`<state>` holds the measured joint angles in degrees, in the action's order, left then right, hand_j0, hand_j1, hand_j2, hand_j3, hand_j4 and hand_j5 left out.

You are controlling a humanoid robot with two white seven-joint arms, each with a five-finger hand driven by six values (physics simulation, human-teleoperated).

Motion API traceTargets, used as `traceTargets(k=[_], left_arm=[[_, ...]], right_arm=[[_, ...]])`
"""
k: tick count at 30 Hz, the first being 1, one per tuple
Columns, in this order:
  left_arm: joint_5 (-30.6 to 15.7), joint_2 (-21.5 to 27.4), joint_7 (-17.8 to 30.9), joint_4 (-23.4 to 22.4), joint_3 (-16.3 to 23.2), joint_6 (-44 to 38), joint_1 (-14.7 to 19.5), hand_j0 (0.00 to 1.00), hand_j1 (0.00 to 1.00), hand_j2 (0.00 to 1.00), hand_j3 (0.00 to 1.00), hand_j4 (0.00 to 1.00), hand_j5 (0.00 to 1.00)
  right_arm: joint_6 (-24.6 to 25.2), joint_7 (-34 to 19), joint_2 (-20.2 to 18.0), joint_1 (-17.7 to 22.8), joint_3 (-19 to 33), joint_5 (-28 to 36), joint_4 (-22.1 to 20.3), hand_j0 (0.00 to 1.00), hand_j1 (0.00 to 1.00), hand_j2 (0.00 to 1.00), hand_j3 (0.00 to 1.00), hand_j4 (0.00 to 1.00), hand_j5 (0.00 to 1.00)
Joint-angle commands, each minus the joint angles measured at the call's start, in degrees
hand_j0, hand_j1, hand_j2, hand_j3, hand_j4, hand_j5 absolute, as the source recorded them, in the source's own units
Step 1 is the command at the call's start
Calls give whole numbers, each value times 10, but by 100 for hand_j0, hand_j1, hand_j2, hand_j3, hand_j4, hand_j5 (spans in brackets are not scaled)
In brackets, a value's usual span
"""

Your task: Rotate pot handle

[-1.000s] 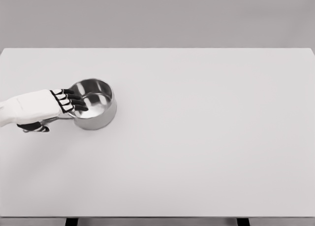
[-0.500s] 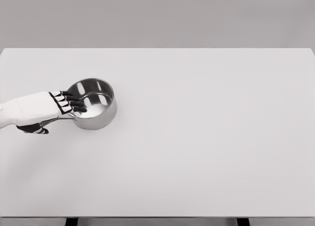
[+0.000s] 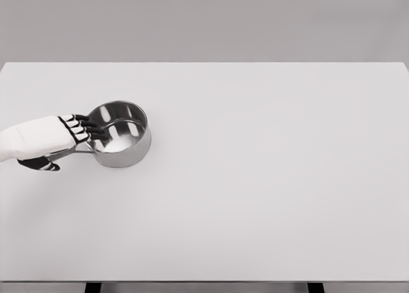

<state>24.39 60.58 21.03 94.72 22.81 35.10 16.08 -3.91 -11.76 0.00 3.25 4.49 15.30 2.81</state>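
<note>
A small steel pot [image 3: 120, 142] stands on the left part of the white table [image 3: 255, 178]. Its thin handle [image 3: 71, 152] points left and slightly toward me. My left hand [image 3: 74, 143] comes in from the left edge and lies over the handle. Its dark fingertips [image 3: 94, 129] stretch out to the pot's near-left rim. The thumb [image 3: 46, 166] sits below the handle, toward me. The fingers are extended and not closed around the handle. The pot's inside shows nothing in it. My right hand is out of view.
The table's front edge runs along the bottom of the picture, with two dark legs [image 3: 93, 287] showing under it. A grey wall lies behind the far edge.
My left hand has slid a little to the left along the handle, so more of the handle shows. The pot has stayed almost in place.
</note>
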Motion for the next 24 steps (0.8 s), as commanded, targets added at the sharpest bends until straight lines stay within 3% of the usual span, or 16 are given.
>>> traceTargets(k=[1, 24], left_arm=[[-3, 1, 0, -1, -7, -1, 0, 100, 100, 100, 100, 100, 100], [-1, -12, 0, -42, -44, -1, -4, 100, 100, 100, 100, 100, 100]], right_arm=[[0, 0, 0, 0, 0, 0, 0, 100, 100, 100, 100, 100, 100], [0, 0, 0, 0, 0, 0, 0, 100, 100, 100, 100, 100, 100]])
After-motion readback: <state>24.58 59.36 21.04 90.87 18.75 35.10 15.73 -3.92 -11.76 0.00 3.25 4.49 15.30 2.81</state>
